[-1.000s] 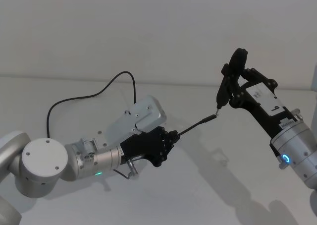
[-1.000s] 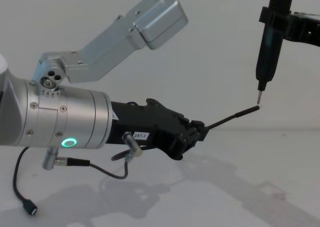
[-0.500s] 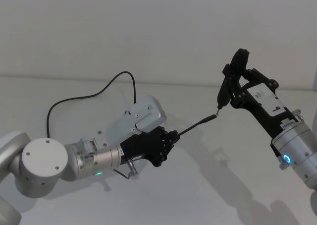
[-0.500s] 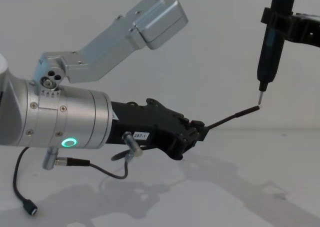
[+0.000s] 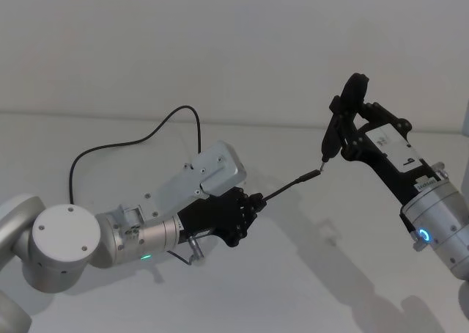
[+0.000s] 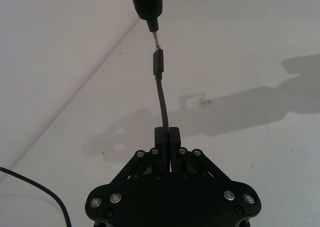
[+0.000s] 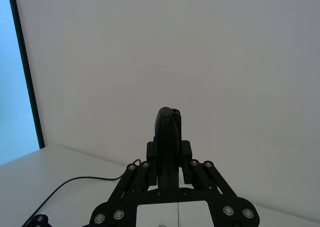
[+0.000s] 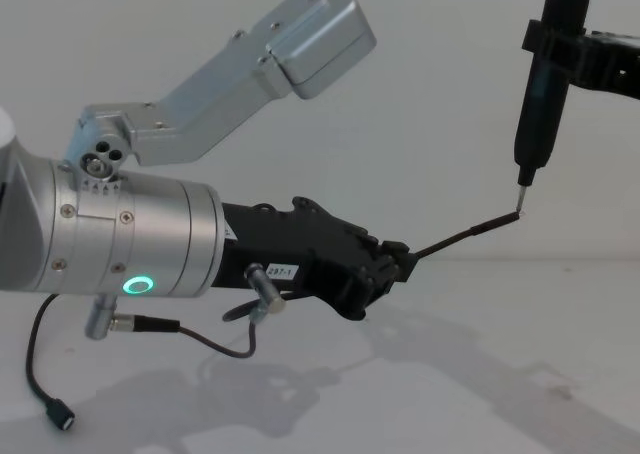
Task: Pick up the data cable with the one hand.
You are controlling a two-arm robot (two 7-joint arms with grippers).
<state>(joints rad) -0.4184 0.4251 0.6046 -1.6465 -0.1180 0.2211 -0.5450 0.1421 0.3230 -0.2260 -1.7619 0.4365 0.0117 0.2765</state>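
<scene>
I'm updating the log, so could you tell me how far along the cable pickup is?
Done: the left gripper is shut on the data cable, its plug lifted off the table. In hand: the plug tip meets the probe that the right gripper holds. Left: nothing evident.

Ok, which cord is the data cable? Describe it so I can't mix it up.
Start at the left tool, low and left of centre in the head view. The data cable is the thin black cord pinched in it, its slim plug reaching toward the pen-like probe in the right tool. Unlike the short wire under the silver wrist, it trails off in a long loop.
</scene>
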